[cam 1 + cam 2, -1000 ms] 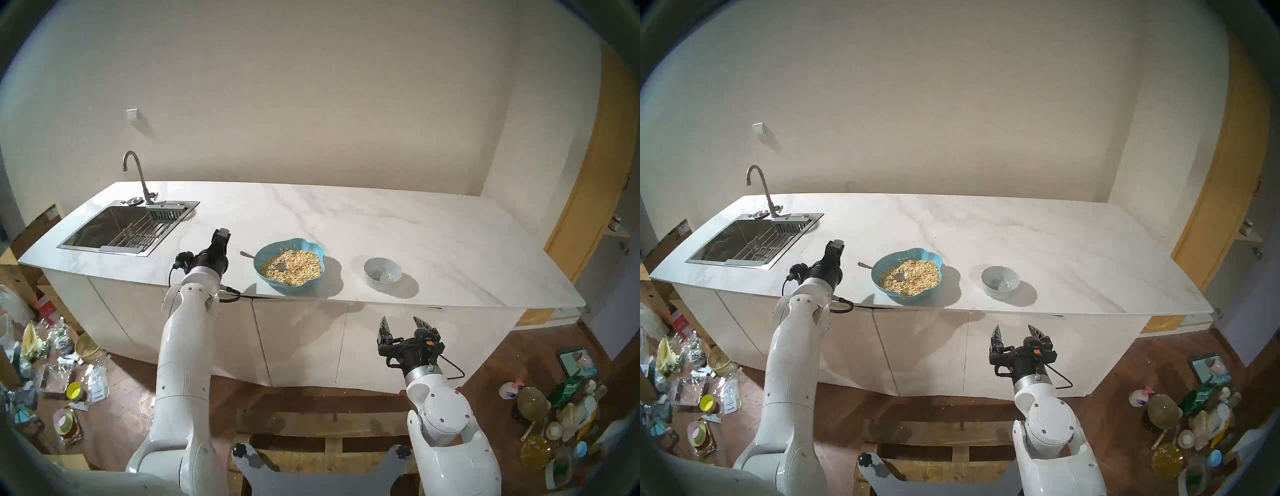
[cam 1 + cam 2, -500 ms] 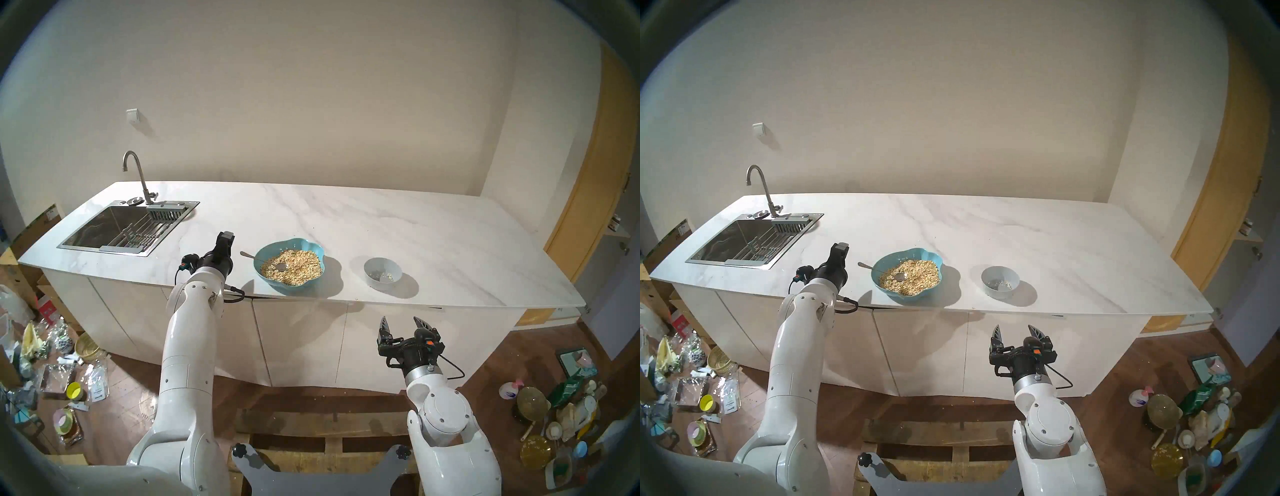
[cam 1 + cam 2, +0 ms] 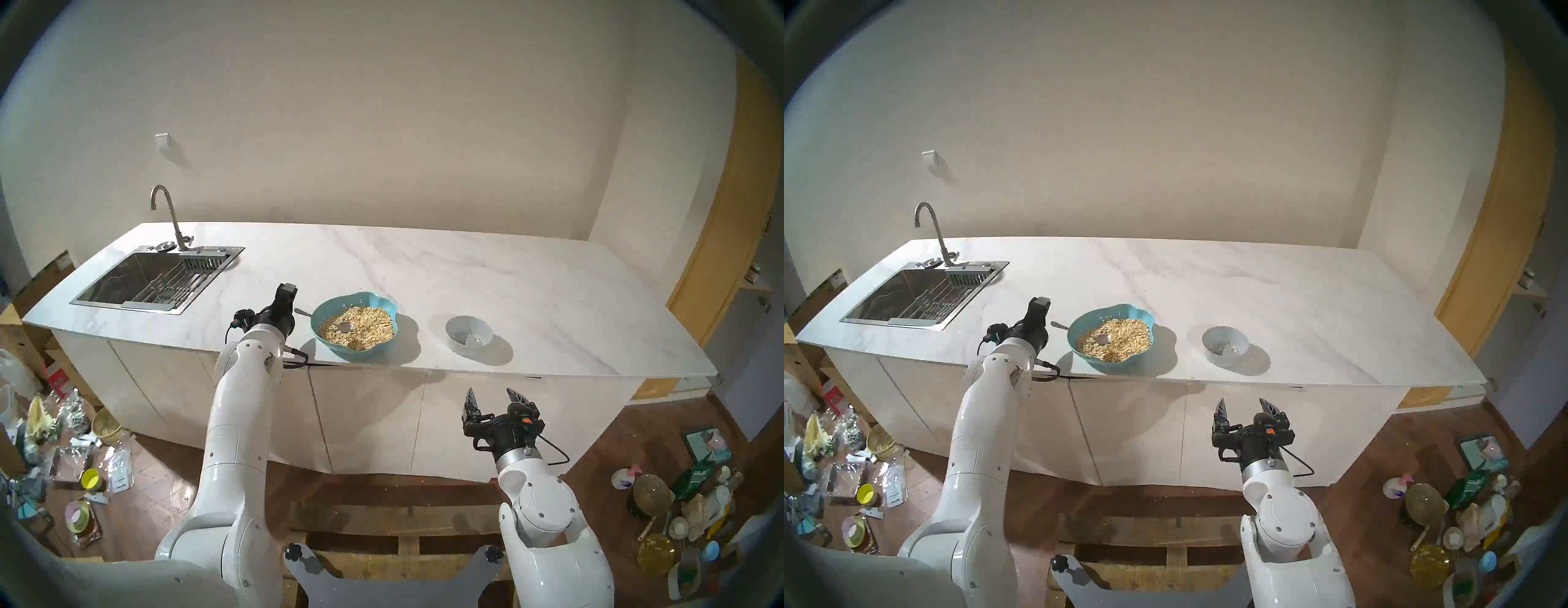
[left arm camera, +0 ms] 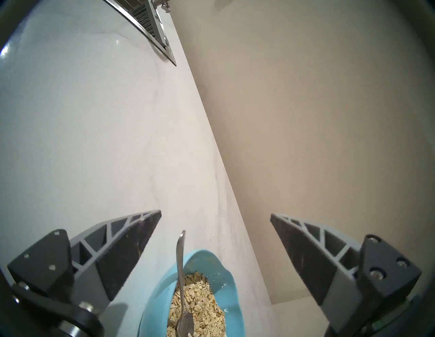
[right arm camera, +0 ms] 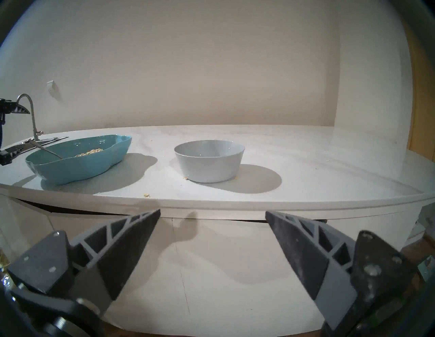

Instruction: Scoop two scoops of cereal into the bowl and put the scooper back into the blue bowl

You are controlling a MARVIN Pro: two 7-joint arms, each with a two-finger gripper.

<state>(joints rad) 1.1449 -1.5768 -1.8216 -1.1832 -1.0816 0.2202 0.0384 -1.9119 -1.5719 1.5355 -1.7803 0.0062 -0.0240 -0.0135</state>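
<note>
Beige wall (image 3: 382, 127) — marble counter (image 3: 466, 271), wooden floor (image 3: 615, 437)

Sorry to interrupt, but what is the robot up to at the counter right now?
It is going for the spoon that lies in the blue bowl of oat flakes, handle leaning over the rim. The left gripper is open, level with the handle and not yet on it. The small grey-white bowl to the right holds only a few flakes. The right gripper hangs open in front of the counter, holding nothing.
</note>
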